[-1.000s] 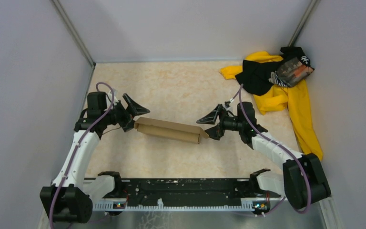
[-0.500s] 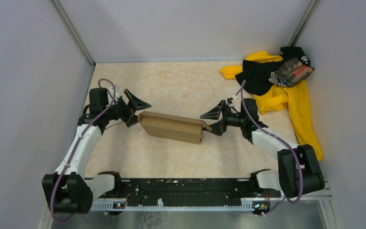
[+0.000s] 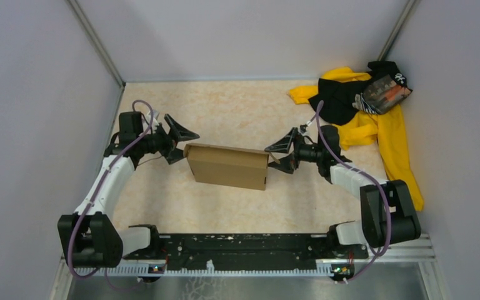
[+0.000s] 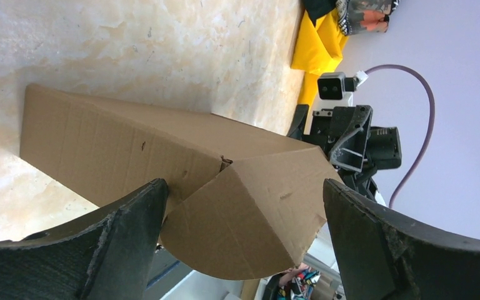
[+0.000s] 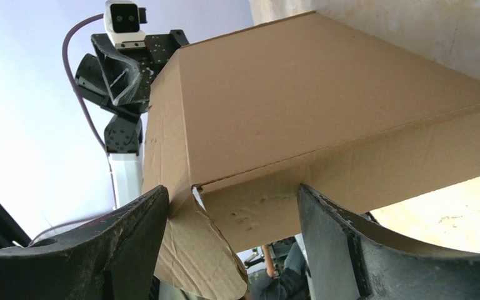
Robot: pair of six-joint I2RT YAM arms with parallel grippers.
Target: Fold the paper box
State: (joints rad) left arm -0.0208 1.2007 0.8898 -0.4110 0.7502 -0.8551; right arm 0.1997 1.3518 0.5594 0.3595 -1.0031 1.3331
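Cardboard box (image 3: 228,166) at mid-frame; left gripper (image 3: 182,145) gaping wide at its left end, right gripper (image 3: 277,158) parted astride its right end.

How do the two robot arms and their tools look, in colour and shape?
The left arm and the right arm have white link shells and black joints and bases. A thin purple cable runs along each. The left tool and the right tool are black, each with two broad tapering fingers of rough matte surface.
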